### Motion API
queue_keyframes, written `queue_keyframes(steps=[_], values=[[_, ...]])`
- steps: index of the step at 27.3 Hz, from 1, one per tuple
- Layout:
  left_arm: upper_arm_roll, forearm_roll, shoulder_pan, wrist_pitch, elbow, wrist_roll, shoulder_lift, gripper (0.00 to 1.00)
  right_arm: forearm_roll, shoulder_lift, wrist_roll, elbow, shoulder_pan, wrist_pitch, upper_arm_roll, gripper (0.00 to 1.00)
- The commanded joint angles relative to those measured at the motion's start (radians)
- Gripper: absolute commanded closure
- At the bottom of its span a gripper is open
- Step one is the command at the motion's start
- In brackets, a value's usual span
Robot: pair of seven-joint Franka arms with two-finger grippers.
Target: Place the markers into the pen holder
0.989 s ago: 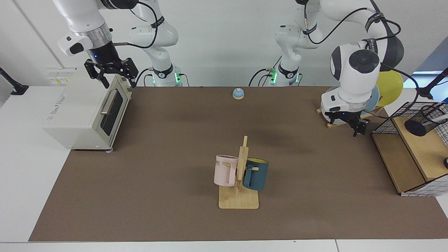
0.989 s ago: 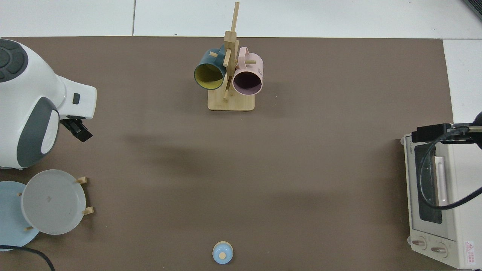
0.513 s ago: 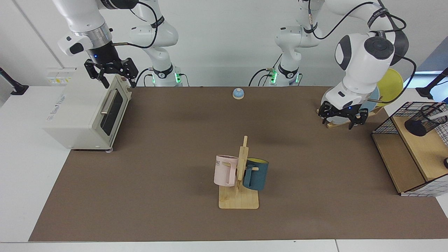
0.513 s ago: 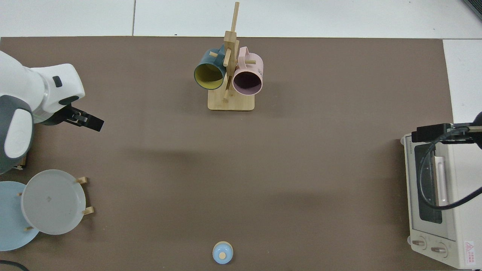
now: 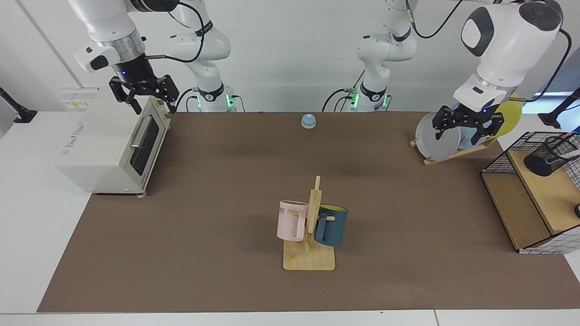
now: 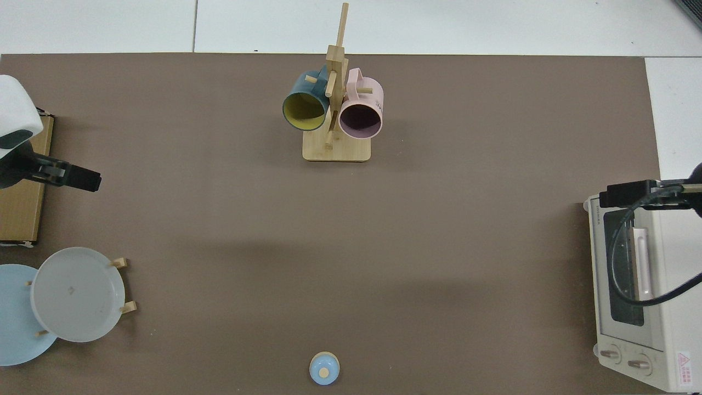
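Marker and pen holder on the shelf, left gripper raised near the plates

Pen holder [image 5: 550, 155] sits on the wooden shelf of the wire basket [image 5: 500, 159], a marker [image 5: 567, 155] leaning out of it, its tip cut off at the frame edge. Left gripper [image 5: 468, 125] hangs spread wide and empty in front of the plate rack [image 5: 446, 144], apart from the holder. Right gripper [image 5: 144, 94], fingers apart, waits above the toaster oven [image 5: 108, 145]

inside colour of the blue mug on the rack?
Yellow inside the blue mug; clearest in the top view.
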Motion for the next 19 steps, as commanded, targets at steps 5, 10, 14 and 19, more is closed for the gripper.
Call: queue_keyframes(steps=[5,10,14,19], values=[[0.016,0.004,0.001,-0.01,-0.036,0.057,-0.045,0.0,-0.004,-0.007,-0.016,-0.002,-0.01,-0.008,0.006,0.0],[0.015,-0.007,-0.002,0.003,-0.07,0.062,-0.063,0.0,-0.004,-0.007,-0.016,-0.001,-0.01,-0.008,0.006,0.0],[0.013,-0.007,-0.006,0.004,-0.061,0.062,-0.058,0.0,-0.004,-0.007,-0.016,-0.002,-0.01,-0.008,0.006,0.0],[0.009,-0.009,-0.006,0.004,-0.062,0.022,-0.06,0.0,-0.004,-0.007,-0.016,-0.002,-0.01,-0.008,0.006,0.0]])
